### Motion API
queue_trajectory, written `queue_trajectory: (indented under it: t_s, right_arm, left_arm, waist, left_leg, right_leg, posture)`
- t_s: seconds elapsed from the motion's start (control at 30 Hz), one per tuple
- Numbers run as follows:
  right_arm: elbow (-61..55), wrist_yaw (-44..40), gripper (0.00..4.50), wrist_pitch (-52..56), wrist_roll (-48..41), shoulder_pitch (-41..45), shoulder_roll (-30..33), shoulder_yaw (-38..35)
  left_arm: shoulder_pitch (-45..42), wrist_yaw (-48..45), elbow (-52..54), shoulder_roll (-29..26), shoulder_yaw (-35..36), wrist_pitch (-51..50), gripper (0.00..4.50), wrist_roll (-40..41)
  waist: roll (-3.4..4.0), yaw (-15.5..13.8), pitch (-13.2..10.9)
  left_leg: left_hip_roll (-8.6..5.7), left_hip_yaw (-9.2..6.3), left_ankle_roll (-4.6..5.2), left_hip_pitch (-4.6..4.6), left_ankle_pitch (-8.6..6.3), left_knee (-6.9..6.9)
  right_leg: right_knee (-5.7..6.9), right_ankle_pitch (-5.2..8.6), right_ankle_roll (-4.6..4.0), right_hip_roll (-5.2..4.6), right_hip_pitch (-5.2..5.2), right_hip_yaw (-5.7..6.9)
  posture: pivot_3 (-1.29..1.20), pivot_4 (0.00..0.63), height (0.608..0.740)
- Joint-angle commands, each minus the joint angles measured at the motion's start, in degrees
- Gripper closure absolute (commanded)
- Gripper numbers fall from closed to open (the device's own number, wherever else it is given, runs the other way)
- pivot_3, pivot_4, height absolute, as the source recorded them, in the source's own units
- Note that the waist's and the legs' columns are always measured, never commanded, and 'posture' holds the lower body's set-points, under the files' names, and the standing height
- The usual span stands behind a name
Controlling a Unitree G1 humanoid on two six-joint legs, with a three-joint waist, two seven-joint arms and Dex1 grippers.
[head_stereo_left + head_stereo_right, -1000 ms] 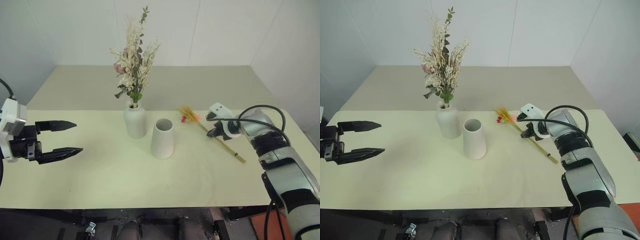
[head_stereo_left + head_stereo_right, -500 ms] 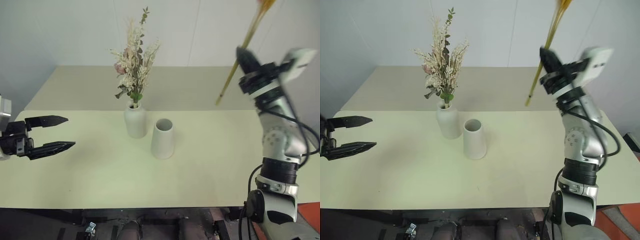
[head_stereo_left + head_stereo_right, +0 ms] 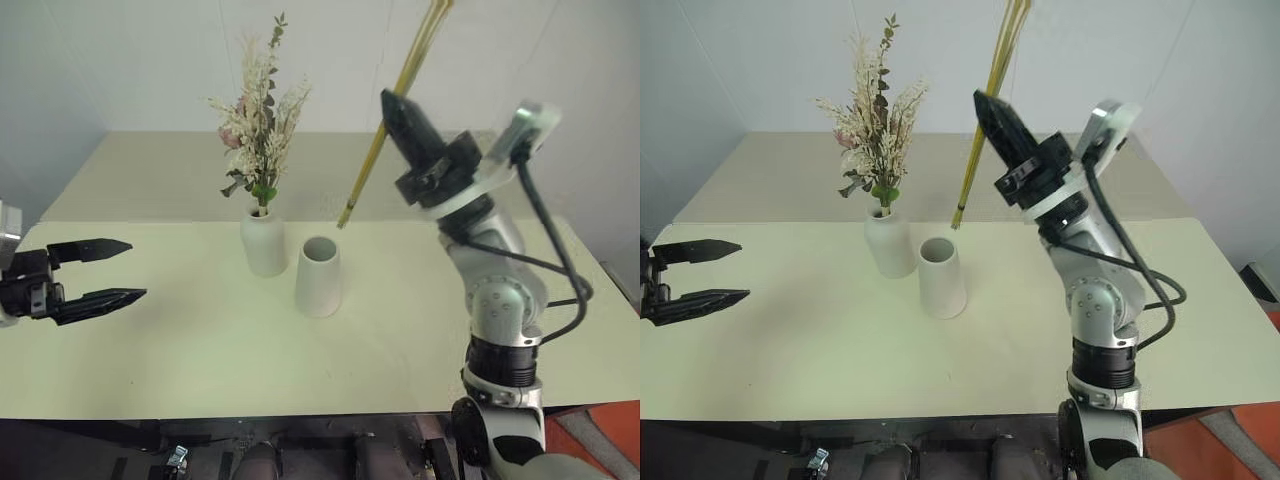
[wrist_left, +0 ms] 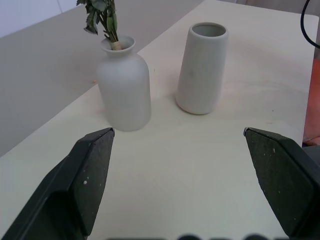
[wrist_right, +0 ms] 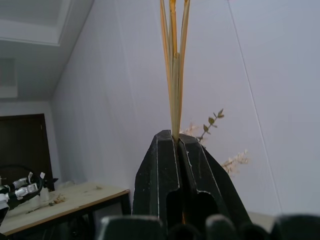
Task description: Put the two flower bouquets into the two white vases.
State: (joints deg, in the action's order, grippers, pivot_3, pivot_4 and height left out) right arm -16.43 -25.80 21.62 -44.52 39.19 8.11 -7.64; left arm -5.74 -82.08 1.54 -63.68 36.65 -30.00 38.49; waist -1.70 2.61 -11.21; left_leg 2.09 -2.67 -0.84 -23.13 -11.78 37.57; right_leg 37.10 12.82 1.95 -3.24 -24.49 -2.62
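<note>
The pale counter (image 3: 200,340) carries both white vases near its middle, well ahead of the left jaws (image 3: 100,272), which hang over the counter's left edge spread wide with nothing between them (the two black fingers (image 4: 90,170) frame the vases in the left wrist view). The right arm (image 3: 495,300) rises from the counter's right side, bent at the wrist so that the right jaws (image 3: 398,108) point up and toward the left, high above the counter. They are pressed together on the thin long-stemmed sprig (image 3: 385,130), gripping it partway along its yellow stalks; the stalks run steeply upward past the jaws and out of the top of the head views, while the cut end hangs below the jaws in the air, above and slightly to the right of the cone vase and touching nothing. In the right wrist view the stalks (image 5: 174,75) come straight out from between the closed fingertips. The bushy bunch (image 3: 258,125), cream sprigs with a pink bloom and green leaves, stands upright in the bottle vase (image 3: 263,240), its stems in the narrow neck, to the left of the right jaws, its top reaching higher than them. The cone vase (image 3: 319,277) stands just beside the bottle vase on its right, apart from it, its wide mouth open and holding nothing.
</note>
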Motion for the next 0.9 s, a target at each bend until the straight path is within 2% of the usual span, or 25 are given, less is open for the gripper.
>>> queue_trajectory:
  t_s: [0.03, 0.3, 0.4, 0.53, 0.7, 0.87, 0.9]
  right_arm:
    - [-1.37, -1.13, 4.49, -2.43, 2.72, -1.23, -0.32, 2.27]
    - [-0.2, -1.98, 4.49, -3.63, 5.14, -2.42, -2.49, 5.27]
    - [0.47, -2.59, 4.49, -5.47, 8.64, -4.62, -2.97, 7.6]
    - [0.37, -3.6, 3.5, -6.66, 10.9, -6.58, -2.88, 9.23]
    - [-2.61, -5.77, 1.8, -5.7, 10.9, -10.22, -0.87, 10.15]
    - [-7.95, -9.36, 0.1, -5.15, 11.16, -20.97, 6.11, 8.03]
    - [-8.53, -9.84, 0.04, -5.64, 11.98, -22.87, 7.98, 7.18]
  left_arm:
    - [0.58, 0.44, 1.94, -0.74, 3.15, 0.37, 0.0, 0.91]
    - [1.89, 1.4, 3.33, -0.06, 4.12, 0.32, 0.0, 1.25]
    - [2.47, 1.72, 3.89, 0.19, 4.58, 0.2, 0.0, 1.39]
    - [2.82, 1.97, 4.2, 0.25, 4.8, -0.41, 0.0, 1.79]
    - [2.98, 2.18, 4.25, 0.08, 4.7, -0.2, 0.0, 2.02]
    - [3.19, 2.62, 4.4, 0.06, 4.81, -0.52, 0.0, 2.38]
    - [3.26, 2.64, 4.41, 0.02, 4.83, -0.48, 0.0, 2.41]
  waist:
    - [0.0, -0.05, 0.0]
    - [0.01, -0.01, 0.0]
    - [-0.01, -0.04, 0.01]
    - [0.0, -0.01, 0.0]
    - [-0.01, -0.06, 0.0]
    - [-0.02, -0.39, 0.01]
    - [-0.02, -0.37, 0.01]
  left_leg:
    - [0.0, 0.0, 0.0, 0.01, 0.0, 0.0]
    - [0.02, 0.0, 0.0, 0.04, 0.0, -0.04]
    - [0.02, 0.01, 0.0, 0.04, 0.0, -0.08]
    - [0.01, 0.01, 0.0, 0.04, 0.0, -0.14]
    - [0.02, 0.01, 0.0, 0.05, 0.0, -0.21]
    - [0.0, 0.01, -0.01, 0.04, 0.0, -0.25]
    - [-0.01, 0.01, -0.01, 0.05, 0.0, -0.25]
  right_leg:
    - [0.0, 0.01, 0.0, 0.0, 0.0, 0.0]
    - [0.0, 0.02, -0.04, 0.02, -0.01, 0.01]
    - [-0.01, 0.04, -0.06, 0.01, -0.02, 0.01]
    - [-0.01, 0.05, -0.09, 0.01, -0.06, 0.01]
    - [-0.01, 0.07, -0.11, 0.01, -0.07, 0.01]
    - [-0.04, 0.13, -0.13, -0.01, -0.05, 0.04]
    - [-0.04, 0.13, -0.13, -0.02, -0.05, 0.03]
  posture:
    - [0.0, 0.15, 0.74]
    - [0.0, 0.15, 0.74]
    - [0.0, 0.15, 0.74]
    - [0.0, 0.15, 0.74]
    - [0.0, 0.15, 0.74]
    - [0.0, 0.15, 0.74]
    - [0.0, 0.15, 0.74]
